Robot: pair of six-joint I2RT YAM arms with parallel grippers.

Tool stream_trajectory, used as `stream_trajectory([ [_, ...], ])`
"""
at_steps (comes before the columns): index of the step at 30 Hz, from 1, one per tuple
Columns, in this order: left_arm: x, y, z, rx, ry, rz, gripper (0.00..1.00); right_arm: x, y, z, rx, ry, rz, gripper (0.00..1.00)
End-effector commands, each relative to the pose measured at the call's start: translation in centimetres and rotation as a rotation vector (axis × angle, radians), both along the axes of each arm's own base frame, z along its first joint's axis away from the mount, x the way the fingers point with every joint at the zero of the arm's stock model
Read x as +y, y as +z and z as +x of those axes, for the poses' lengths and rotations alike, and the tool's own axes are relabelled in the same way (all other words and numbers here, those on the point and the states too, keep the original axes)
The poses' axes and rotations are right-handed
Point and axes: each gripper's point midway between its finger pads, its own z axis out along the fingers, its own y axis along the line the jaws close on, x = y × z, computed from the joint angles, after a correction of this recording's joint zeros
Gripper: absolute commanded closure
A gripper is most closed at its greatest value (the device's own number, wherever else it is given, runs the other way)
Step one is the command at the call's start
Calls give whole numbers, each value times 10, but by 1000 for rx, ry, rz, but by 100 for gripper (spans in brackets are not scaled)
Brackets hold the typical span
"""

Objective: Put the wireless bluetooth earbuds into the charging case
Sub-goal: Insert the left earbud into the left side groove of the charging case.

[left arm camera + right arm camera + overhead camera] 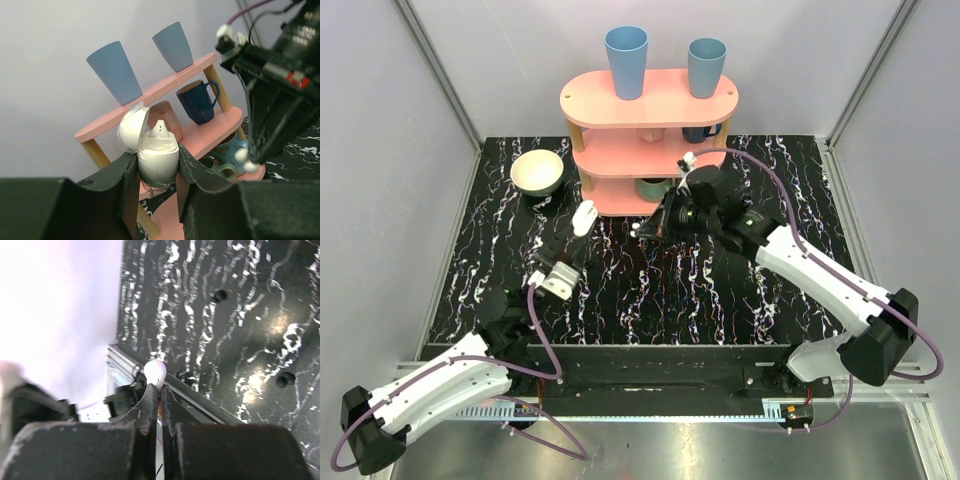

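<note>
Black marble-streaked tabletop; pink shelf at far side. Left gripper is clenched on the charging case, held upright with the lid hinged open to the left. One earbud sits in the case. Right gripper pinches the second earbud by its stem, bulb outward, near the case's right. Vacant well not visible. Advice: keep case steady, align stem over the free well, lower slowly, let go only once seated.

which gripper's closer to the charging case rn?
Left. The left gripper clamps the open charging case between its fingers; the right gripper, pinching an earbud, hangs to the case's right, not touching.
</note>
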Motion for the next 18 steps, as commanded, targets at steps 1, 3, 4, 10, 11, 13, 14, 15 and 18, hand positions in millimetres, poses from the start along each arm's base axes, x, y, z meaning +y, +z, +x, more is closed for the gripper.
stream_trajectory([
  [1, 10, 24, -2, -88, 36, -73, 100, 0, 62, -10, -19, 24, 110, 100],
  [3, 8, 24, -2, -97, 32, -62, 100, 5, 83, -15, -21, 56, 160, 100],
  [4, 7, 23, -2, -97, 29, -60, 100, 6, 90, -16, -24, 63, 176, 100],
  [10, 7, 24, -5, -117, 23, -64, 100, 10, 138, -23, -19, 72, 287, 100],
  [11, 7, 24, -5, -120, 20, -61, 100, 10, 145, -23, -16, 73, 304, 100],
  [13, 5, 23, -5, -126, 16, -64, 100, 14, 150, -27, 22, 86, 329, 100],
  [14, 5, 22, -5, -129, 16, -64, 100, 16, 154, -27, 31, 92, 338, 100],
  [15, 4, 21, -4, -132, 16, -63, 100, 18, 155, -29, 44, 101, 346, 100],
  [18, 0, 20, -2, -143, 16, -58, 100, 22, 156, -30, 92, 110, 361, 100],
])
